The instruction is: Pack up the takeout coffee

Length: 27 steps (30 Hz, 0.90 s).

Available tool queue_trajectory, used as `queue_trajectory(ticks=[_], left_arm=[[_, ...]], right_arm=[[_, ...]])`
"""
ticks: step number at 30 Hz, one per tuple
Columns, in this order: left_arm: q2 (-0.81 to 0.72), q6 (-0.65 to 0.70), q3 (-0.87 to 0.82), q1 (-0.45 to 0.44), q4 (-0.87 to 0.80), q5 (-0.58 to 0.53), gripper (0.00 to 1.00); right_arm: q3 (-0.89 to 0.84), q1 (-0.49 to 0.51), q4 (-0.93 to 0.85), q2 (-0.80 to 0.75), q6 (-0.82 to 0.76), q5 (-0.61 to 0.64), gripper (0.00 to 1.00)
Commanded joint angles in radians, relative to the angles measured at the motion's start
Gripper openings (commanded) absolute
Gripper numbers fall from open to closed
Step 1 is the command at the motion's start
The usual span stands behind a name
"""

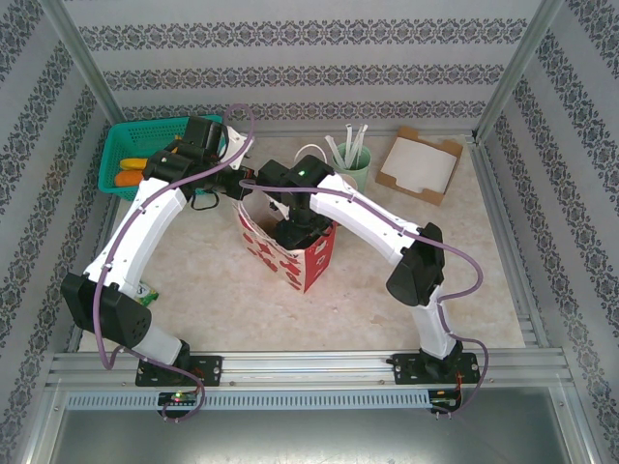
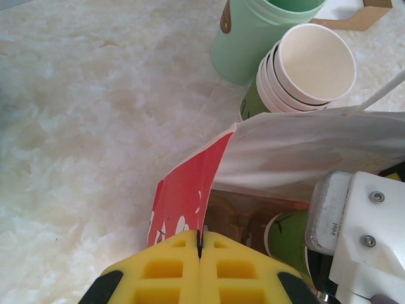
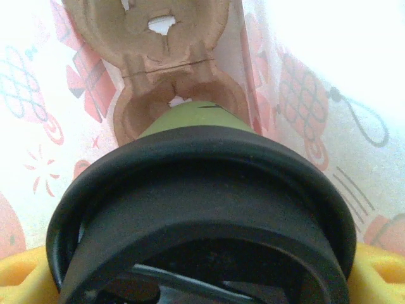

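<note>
From the top camera I see the left gripper (image 1: pixel 239 188) at the rim of the red paper bag (image 1: pixel 314 266), which stands mid-table; the right gripper (image 1: pixel 295 232) reaches down into the bag's open mouth.

On the left wrist camera the left gripper (image 2: pixel 199 250) is clenched on the bag's red edge, its yellow pads pressed together with the paper between them, holding the mouth open; inside the bag I make out the green side of the takeout coffee (image 2: pixel 288 240) beside the right arm's white hardware; a stack of paper cups (image 2: pixel 310 69) and a mint-green cup (image 2: pixel 253 31) stand just beyond the bag.

On the right wrist camera the takeout coffee (image 3: pixel 190 120) sits in the right gripper (image 3: pixel 199 275), which grasps it with jaws set wide, a yellow pad (image 3: pixel 19 278) at each side of the black lid (image 3: pixel 202 183); under the cup's base lies a brown pulp cup carrier (image 3: pixel 171 57) on the bag's floor; I cannot tell whether the base is seated in its pocket.

I judge the cup light but crushable; its paper wall gives under a hard squeeze; the smooth lid may slip or pop off; the stiff rim just under the lid looks like the safest hold; I would keep it upright.
</note>
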Motion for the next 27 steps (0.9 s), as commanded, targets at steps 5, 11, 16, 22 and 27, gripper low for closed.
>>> queue_trajectory(ticks=[5, 11, 16, 22, 27], left_arm=[[-0.012, 0.006, 0.004, 0.009, 0.025, 0.017, 0.0], [-0.015, 0.006, -0.003, 0.008, 0.027, 0.016, 0.0], [-0.014, 0.004, -0.002, 0.008, 0.029, 0.011, 0.0], [-0.014, 0.004, -0.005, 0.007, 0.027, 0.012, 0.0], [-0.014, 0.004, -0.005, 0.007, 0.029, 0.011, 0.0]], right_arm=[[-0.041, -0.014, 0.044, -0.035, 0.027, 0.02, 0.43], [-0.069, -0.016, 0.047, -0.039, 0.029, 0.021, 0.43], [-0.104, -0.016, 0.053, -0.037, 0.024, 0.019, 0.43], [-0.127, -0.017, 0.072, -0.031, 0.024, 0.01, 0.43], [-0.142, -0.02, 0.079, -0.031, 0.024, 0.007, 0.43]])
